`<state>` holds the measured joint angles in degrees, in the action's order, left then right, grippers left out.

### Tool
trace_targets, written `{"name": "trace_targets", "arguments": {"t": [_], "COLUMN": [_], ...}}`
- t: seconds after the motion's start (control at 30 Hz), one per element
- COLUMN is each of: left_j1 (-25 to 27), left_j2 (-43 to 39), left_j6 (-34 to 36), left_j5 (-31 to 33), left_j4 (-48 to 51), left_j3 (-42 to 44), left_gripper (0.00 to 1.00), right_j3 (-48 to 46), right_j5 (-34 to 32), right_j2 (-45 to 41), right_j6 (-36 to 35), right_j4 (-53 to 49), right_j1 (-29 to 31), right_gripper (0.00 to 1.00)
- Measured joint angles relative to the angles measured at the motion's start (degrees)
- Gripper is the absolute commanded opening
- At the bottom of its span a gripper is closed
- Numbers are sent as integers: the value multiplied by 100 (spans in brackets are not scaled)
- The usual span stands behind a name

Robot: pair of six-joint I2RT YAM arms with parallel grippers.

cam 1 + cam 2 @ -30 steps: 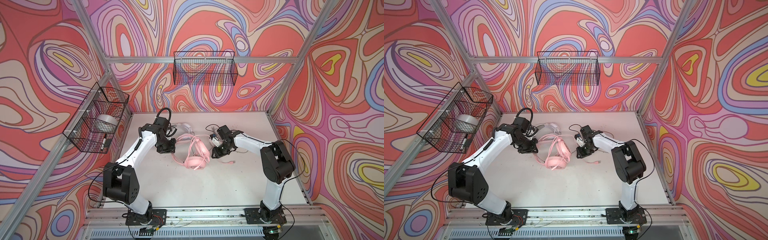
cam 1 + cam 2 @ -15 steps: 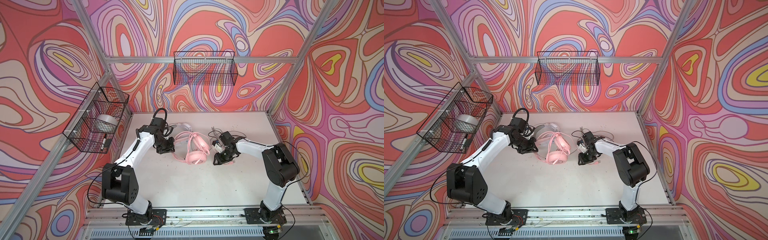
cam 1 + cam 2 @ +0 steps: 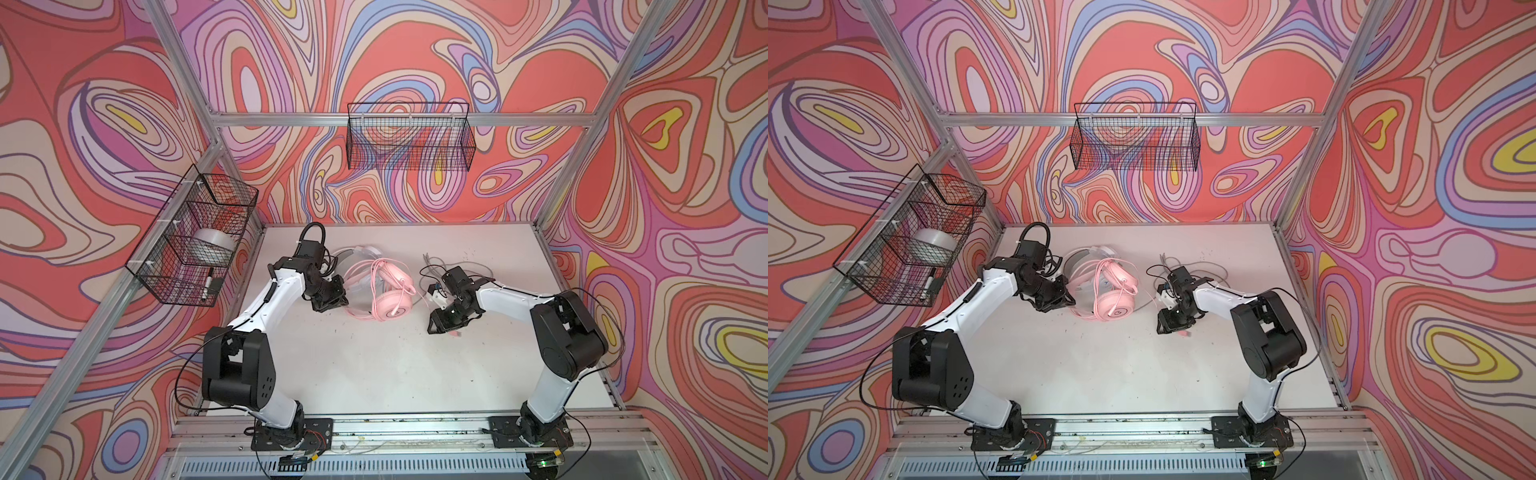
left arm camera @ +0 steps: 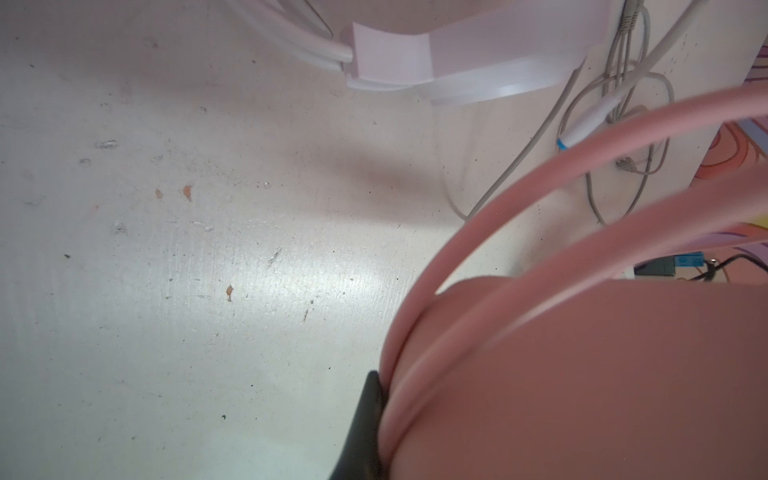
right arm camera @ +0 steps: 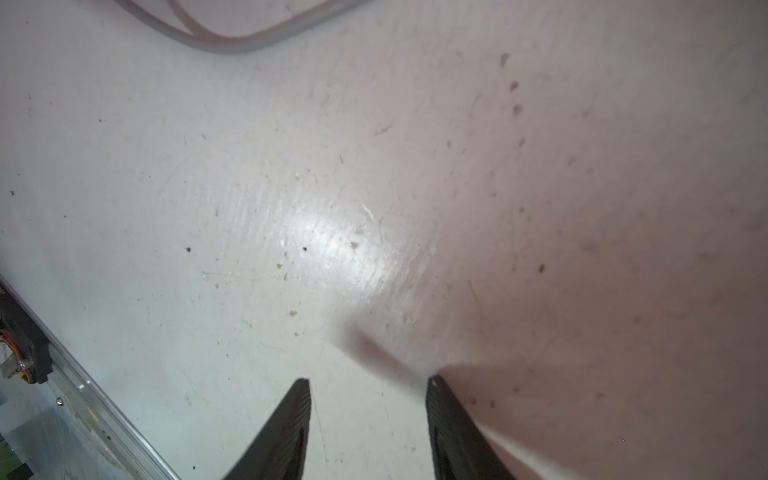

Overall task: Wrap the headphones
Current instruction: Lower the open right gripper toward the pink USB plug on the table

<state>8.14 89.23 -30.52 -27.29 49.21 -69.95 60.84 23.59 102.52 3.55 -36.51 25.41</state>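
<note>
in both top views your left gripper [image 3: 334, 300] is clamped on the pink headset [image 3: 392, 305], which lies toward the back of the table [image 3: 374, 374], overlapping the white headset [image 3: 365, 253] behind it. your right gripper [image 3: 436, 328] sits just right of them, low over the table. in the left wrist view one black finger [image 4: 365, 415] presses against the pink headset, with loose grey cable [image 4: 615, 124] beyond. in the right wrist view your right gripper's jaws stand apart, holding nothing.
</note>
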Motion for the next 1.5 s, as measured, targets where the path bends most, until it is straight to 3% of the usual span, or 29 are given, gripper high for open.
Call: {"name": "trace_targets", "arguments": {"t": [0.37, 0.67, 0.87, 1.27, 1.5], "left_j1": [0, 0, 0, 0, 0], "left_j2": [0, 22, 74, 76, 109], "left_j6": [-258, -356, -487, -640, -638], "left_j5": [13, 33, 33, 28, 17], "left_j4": [-107, -118, -153, -234, -275], "left_j3": [44, 44, 44, 46, 131], "left_gripper": [0, 0, 0, 0, 0], "right_j3": [-398, -503, -697, -540, -516], "right_j5": [-7, -149, -170, -426, -776], "right_j2": [-343, -446, -597, -511, -699], "right_j6": [275, 610, 743, 822, 1244], "right_j4": [48, -52, -33, 87, 555], "right_j1": [0, 0, 24, 341, 420], "right_gripper": [51, 43, 30, 36, 40]}}
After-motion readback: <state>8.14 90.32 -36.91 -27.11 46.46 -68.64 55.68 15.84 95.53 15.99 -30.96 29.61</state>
